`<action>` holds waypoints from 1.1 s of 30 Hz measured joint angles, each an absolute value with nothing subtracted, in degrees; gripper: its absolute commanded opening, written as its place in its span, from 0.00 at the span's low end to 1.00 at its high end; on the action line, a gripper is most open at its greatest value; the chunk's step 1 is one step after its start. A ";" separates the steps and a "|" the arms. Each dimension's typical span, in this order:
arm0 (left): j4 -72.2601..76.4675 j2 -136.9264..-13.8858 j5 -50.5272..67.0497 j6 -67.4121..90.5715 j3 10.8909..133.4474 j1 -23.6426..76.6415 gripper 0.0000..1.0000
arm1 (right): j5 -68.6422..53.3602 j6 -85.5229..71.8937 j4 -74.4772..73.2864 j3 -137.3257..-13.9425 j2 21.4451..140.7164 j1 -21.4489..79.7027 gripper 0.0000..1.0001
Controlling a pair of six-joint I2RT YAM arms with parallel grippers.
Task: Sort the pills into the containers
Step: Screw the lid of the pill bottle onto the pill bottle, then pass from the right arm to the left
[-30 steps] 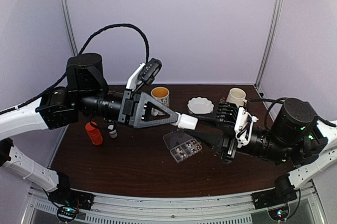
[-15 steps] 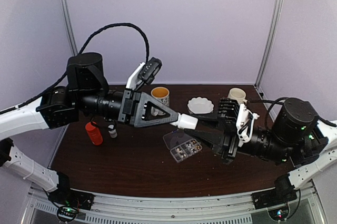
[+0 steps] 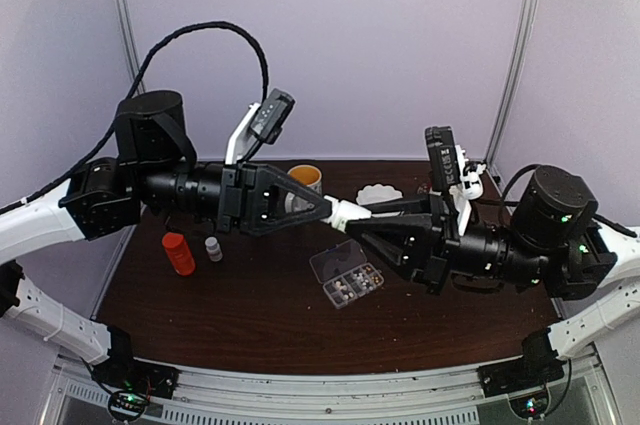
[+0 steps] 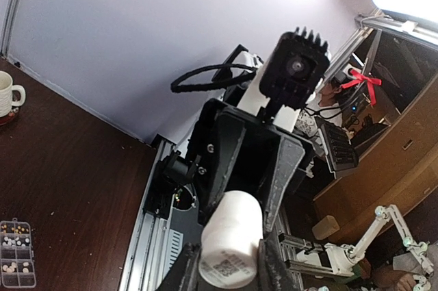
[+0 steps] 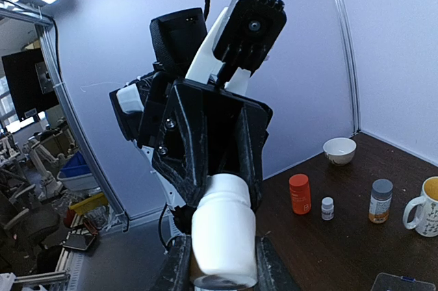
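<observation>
Both ends of one small white plastic bottle (image 3: 346, 212) are gripped: the left pincer (image 3: 333, 209) holds one, the right pincer (image 3: 362, 219) the other. Its long axis runs level between them. The flat clear plastic pill box (image 3: 347, 278), with pale pills (image 3: 343, 290) inside, lies on the dark worktop (image 3: 250, 315) below.
</observation>
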State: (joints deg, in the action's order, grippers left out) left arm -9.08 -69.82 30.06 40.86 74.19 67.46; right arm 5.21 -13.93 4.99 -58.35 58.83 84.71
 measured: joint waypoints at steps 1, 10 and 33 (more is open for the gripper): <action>-9.13 -69.80 30.04 40.36 74.30 67.51 0.24 | 4.56 -15.68 5.69 -58.08 58.81 84.64 0.00; -9.08 -69.69 29.80 39.77 73.34 67.88 0.59 | 2.92 -19.73 6.70 -57.91 58.61 84.44 0.00; -8.43 -69.71 31.88 40.84 73.43 67.85 0.08 | 3.27 -18.63 5.28 -58.19 59.61 84.58 0.00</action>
State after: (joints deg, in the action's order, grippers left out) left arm -8.43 -69.71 31.88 40.84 73.43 67.85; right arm 3.27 -18.63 5.28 -58.19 59.61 84.58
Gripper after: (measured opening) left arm 0.196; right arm 0.245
